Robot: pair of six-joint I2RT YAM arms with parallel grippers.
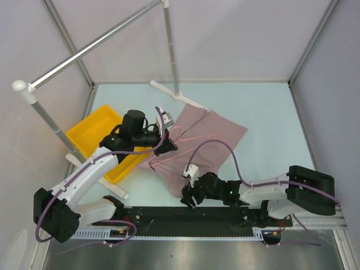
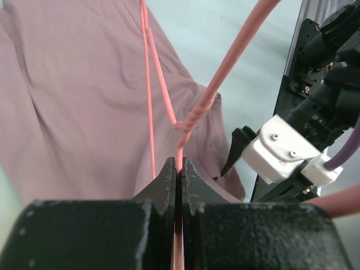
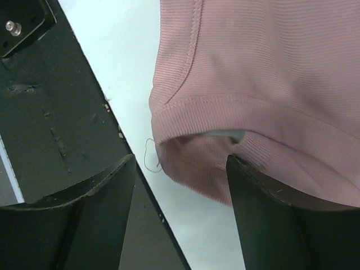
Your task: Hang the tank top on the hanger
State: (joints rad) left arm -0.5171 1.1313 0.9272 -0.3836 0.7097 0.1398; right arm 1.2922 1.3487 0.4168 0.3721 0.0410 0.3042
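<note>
Tank top (image 1: 211, 132) lies flat and a bit wrinkled in the middle of the table (image 1: 270, 112). It is a soft, dusty pink with fine ribs and a stitched edge. The hanger (image 2: 185, 121) is thin pink wire, and its arms spread out over the cloth. I cannot tell if the wire rests on the cloth or hangs just above it.

My left fingers (image 2: 163, 185) are at the 9 o'clock side of the top. They are pressed together on the hanger's thin stem, just under the twisted part, so I have the hanger.

My right fingers (image 3: 107, 191) are at the 6 o'clock edge of the top, low by the table. They are apart, with a corner of the cloth between them. The wrist view shows two layers there, with a small gap.

I think I am at the step of grabbing the cloth, so the hanger is not inside yet.

Next I need to pinch only the upper layer. Then I can lift it and open the top. After that the left arm can slide one wire arm inside. If I grab both layers, the top will not open.
</note>
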